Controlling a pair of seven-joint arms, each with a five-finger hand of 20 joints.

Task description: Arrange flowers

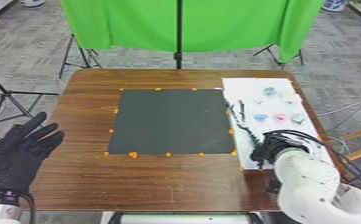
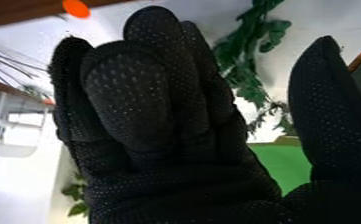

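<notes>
My brown wooden bench (image 1: 176,185) carries the whole job, with the dark square mat (image 1: 172,122) in front of me, probably as the surface to arrange on. The long white board (image 1: 247,87) lies to its right, I judge so that my right arm can pick from it without crossing the mat. My left hand (image 1: 21,150) is at the left edge, fingers loosely spread and holding nothing, which leaves the right room to work. My right hand (image 1: 281,140) is low over the board beside the dark green leafy stems (image 1: 240,117); its fingers (image 2: 128,90) are relaxed, the thumb well apart, gripping nothing. Greenery shows beyond that gap, so closing there may be next, though I can't tell whether they touch. The small blue, pink and pale flower heads (image 1: 261,118) sit separately on the board, presumably for easy single picking. Little orange tabs (image 1: 134,155) seem to mark the mat's edges.
</notes>
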